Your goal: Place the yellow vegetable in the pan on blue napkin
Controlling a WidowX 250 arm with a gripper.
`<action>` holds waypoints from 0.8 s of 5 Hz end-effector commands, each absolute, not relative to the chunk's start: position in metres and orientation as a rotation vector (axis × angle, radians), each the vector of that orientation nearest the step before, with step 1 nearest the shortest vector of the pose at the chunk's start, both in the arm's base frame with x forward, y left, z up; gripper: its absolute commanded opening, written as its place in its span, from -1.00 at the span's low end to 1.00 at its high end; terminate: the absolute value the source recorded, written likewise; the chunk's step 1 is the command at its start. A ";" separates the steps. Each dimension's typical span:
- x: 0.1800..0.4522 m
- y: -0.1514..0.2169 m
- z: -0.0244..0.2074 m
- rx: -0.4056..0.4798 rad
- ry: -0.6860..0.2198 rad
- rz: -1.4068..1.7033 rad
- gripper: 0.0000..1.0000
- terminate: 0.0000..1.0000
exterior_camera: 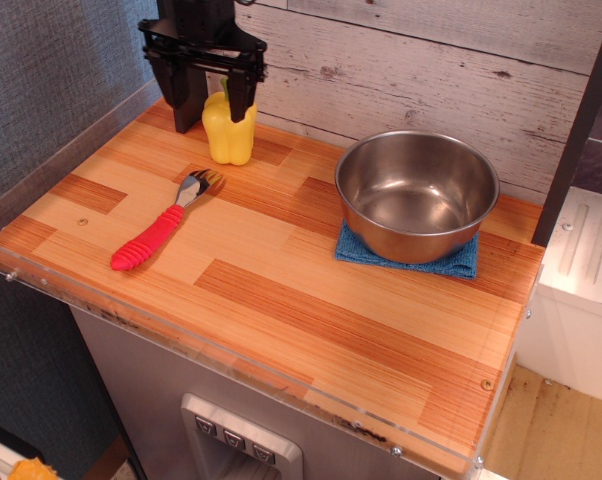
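Observation:
The yellow vegetable (230,133), a glossy toy bell pepper, stands upright at the back left of the wooden board. My black gripper (211,112) hangs over it, open, one finger (184,100) on its left and the other (240,98) at its upper right; the jaws straddle the pepper's top without closing on it. The pan (417,195), a shiny steel bowl, stands empty at the right on the blue napkin (453,263), which shows only along the pan's front edge.
A fork with a red handle (159,233) lies on the board in front of the pepper. A whitewashed plank wall runs behind the board, and a clear plastic rim (231,365) edges the front and left.

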State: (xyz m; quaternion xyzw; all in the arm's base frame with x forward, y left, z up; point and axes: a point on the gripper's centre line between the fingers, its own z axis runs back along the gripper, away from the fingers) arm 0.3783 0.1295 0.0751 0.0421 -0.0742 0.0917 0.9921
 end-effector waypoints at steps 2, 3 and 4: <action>0.402 0.128 0.073 0.038 -0.188 0.263 1.00 -1.00; 0.406 0.128 0.066 0.033 -0.177 0.251 1.00 -1.00; 0.406 0.123 0.076 0.021 -0.194 0.231 -1.00 -1.00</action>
